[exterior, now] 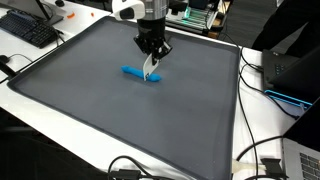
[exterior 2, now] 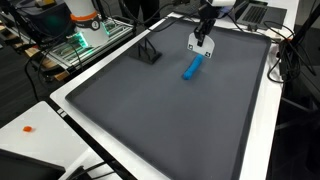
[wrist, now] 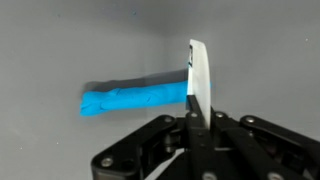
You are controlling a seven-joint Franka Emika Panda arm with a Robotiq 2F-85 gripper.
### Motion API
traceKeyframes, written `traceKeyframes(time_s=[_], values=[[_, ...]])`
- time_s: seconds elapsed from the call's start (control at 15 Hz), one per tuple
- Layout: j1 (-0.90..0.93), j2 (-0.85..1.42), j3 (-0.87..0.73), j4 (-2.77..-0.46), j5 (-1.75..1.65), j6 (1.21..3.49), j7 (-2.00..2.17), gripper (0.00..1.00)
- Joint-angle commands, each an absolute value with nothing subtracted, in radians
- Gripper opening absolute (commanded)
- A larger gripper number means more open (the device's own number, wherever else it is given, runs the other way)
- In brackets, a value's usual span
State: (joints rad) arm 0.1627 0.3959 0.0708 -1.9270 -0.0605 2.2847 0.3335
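Observation:
My gripper [exterior: 152,48] is shut on a thin white flat piece [exterior: 151,66] and holds it upright, hanging down over the dark grey mat [exterior: 90,100]. A blue elongated object [exterior: 138,72] lies flat on the mat right under it. In the wrist view the white piece [wrist: 197,75] stands out from between my fingers [wrist: 195,118], and its end overlaps the right end of the blue object [wrist: 130,98]. I cannot tell whether they touch. In an exterior view the gripper [exterior 2: 203,34], the white piece [exterior 2: 198,44] and the blue object [exterior 2: 192,67] are at the mat's far side.
The mat lies on a white table [exterior: 270,130]. A keyboard [exterior: 30,30] and cables [exterior: 262,160] lie off the mat. A small black stand [exterior 2: 150,52] sits on the mat near its edge. A small orange item [exterior 2: 28,128] lies on the white surface.

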Motion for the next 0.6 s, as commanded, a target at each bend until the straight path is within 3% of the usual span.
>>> traceKeyframes(time_s=[0.0,0.53], values=[[0.178,0.413,0.056,-1.937,-0.082,2.335,0.320,0.01],[0.200,0.444,0.031,-1.947,-0.142,2.399,0.324,0.01]])
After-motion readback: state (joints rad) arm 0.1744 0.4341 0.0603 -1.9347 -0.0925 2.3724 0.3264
